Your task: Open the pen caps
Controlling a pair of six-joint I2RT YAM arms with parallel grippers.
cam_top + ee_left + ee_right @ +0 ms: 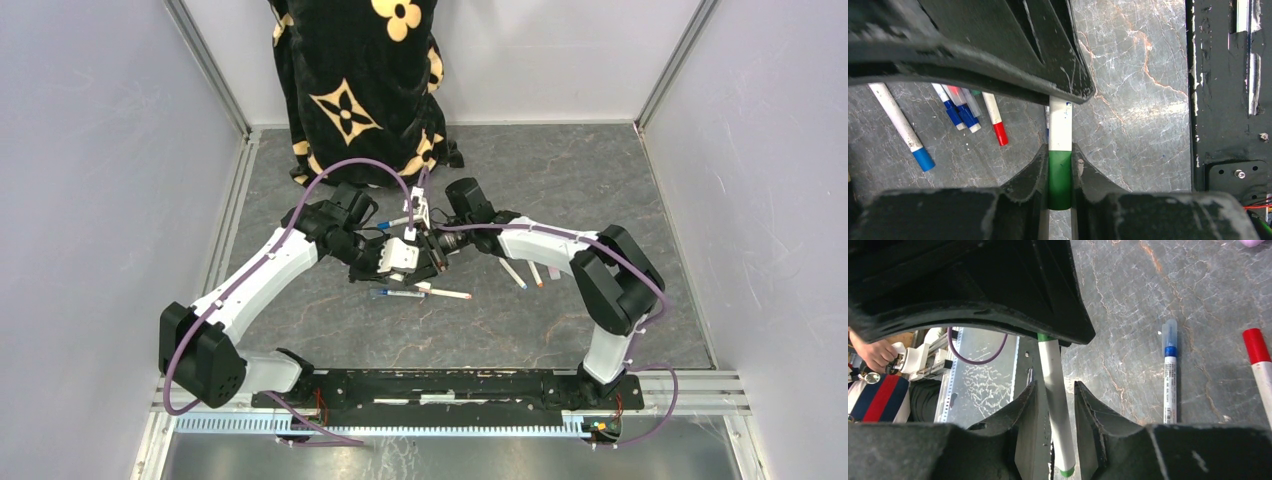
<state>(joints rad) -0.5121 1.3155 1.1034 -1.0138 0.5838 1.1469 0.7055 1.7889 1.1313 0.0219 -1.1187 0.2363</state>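
One pen hangs between my two grippers above the table. My left gripper [1060, 152] is shut on its green cap [1060, 182], and the white barrel [1060, 122] runs on up to the other gripper's black body. In the right wrist view the same barrel [1055, 405] stands between the fingers of my right gripper [1056, 390], which is open, with a gap on either side. From above, the left gripper [412, 256] and the right gripper [440, 246] meet nose to nose at mid-table.
Loose pens lie on the grey marble table: a blue-ended one [900, 125], a red-ended one [995, 120], a clear-capped blue one [1169, 370] and two by the right arm [524, 273]. A black and gold blanket [355, 90] hangs at the back. A black rail [450, 385] lines the near edge.
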